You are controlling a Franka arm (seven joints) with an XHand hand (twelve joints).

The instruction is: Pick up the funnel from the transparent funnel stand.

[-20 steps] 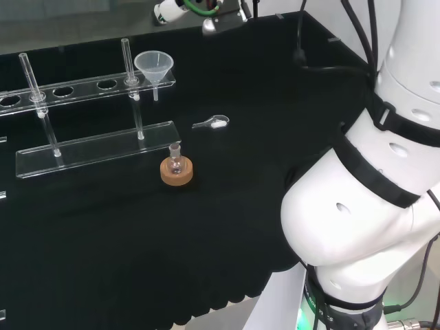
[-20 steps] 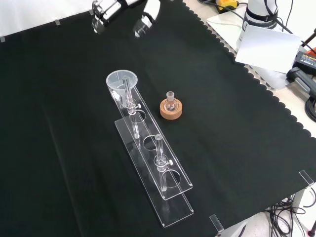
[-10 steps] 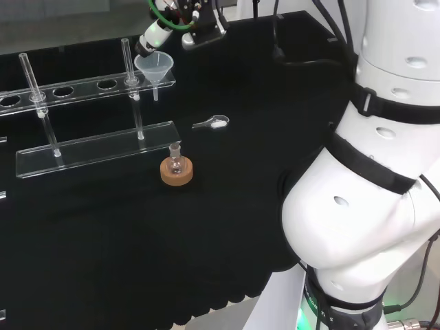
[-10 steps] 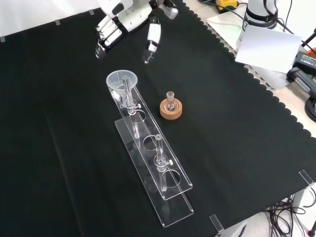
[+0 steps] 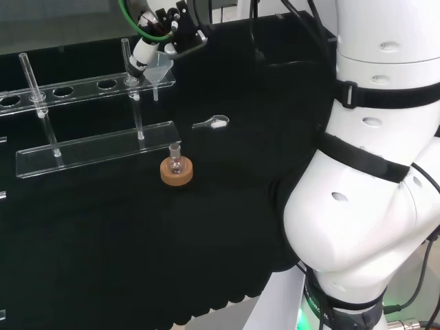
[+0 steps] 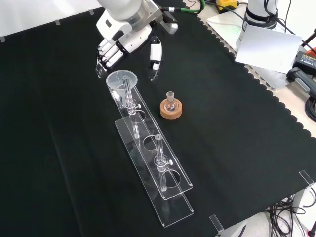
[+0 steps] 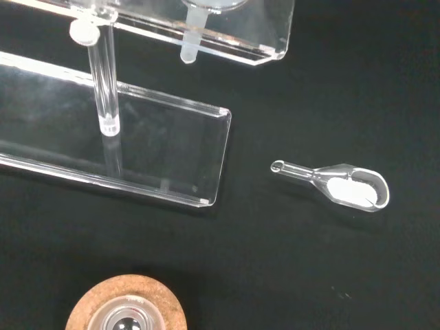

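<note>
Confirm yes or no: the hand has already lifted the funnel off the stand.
No. In the front view the funnel sits in the stand, hand open above it.

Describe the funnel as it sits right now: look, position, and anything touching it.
The funnel is clear plastic or glass, a wide round cone with a short narrow stem. It sits upright in the end hole of the transparent stand, stem poking down through the top shelf. The hand hangs just beyond it, fingers straight, thumb apart; in the front view no finger clearly touches the rim.
</note>
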